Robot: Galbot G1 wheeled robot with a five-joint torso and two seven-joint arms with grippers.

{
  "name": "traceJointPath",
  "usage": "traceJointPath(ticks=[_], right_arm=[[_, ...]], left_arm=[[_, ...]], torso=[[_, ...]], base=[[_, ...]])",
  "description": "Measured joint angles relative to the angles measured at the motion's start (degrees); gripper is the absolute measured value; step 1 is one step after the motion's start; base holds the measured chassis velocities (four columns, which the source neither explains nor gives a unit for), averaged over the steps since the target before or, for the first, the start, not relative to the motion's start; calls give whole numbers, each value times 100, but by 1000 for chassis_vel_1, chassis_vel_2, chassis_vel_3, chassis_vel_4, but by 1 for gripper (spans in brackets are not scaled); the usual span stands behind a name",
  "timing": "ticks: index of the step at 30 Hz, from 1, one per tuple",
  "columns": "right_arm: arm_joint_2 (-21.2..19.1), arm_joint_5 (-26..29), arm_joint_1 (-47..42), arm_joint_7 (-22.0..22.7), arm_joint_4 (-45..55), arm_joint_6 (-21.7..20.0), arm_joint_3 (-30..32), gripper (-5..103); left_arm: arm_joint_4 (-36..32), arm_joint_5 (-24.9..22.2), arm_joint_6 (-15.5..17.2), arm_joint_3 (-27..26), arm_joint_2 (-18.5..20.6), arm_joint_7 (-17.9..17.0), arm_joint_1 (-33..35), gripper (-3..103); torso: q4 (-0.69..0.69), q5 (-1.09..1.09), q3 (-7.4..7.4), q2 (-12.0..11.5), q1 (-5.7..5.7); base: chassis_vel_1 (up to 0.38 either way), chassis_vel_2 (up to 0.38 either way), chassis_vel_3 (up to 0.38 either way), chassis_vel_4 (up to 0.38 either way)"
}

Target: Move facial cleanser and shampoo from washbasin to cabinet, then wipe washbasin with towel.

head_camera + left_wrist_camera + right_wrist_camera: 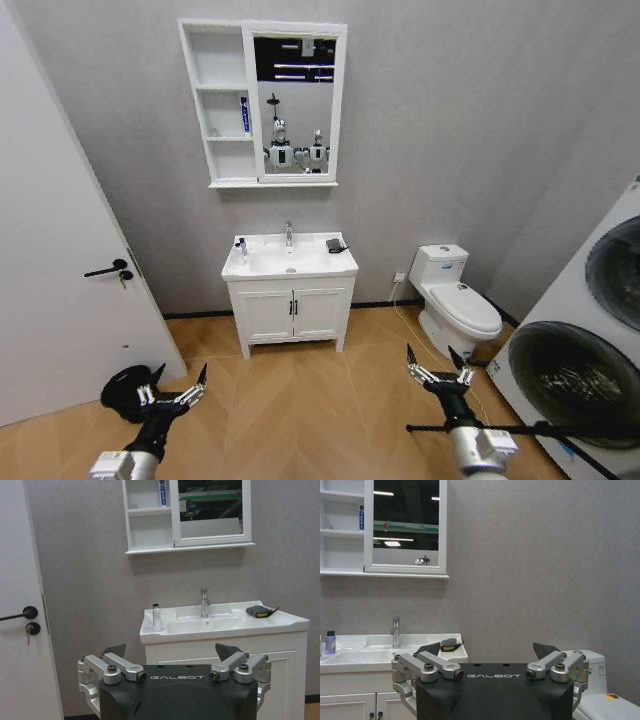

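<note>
The white washbasin [262,267] stands against the far wall, well ahead of both grippers. Two small bottles with dark caps [241,247] [157,618] [330,642], likely the facial cleanser and the shampoo, stand on its left corner. The dark towel [336,245] [260,611] [450,644] lies on its right corner. Above hangs the cabinet [215,100], with a blue and white tube [244,115] [162,492] [361,517], likely toothpaste, on its middle shelf. My left gripper [175,393] [170,655] and right gripper [438,372] [487,652] are held higher than the basin top, both open and empty.
A white door [60,270] is on the left, with a black object [125,390] on the floor beside it. A toilet [455,300] stands right of the basin and a washing machine [590,340] at the far right. Wooden floor [300,400] lies between me and the basin.
</note>
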Motion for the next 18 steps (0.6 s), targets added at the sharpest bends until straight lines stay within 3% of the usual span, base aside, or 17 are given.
traceJointPath(ticks=[18], right_arm=[[-35,25,-9,-26,6,5,0,100]], left_arm=[[-9,-23,45,-2,-80,-17,-23,98]], torso=[[0,0,0,0,0]], base=[[0,0,0,0]])
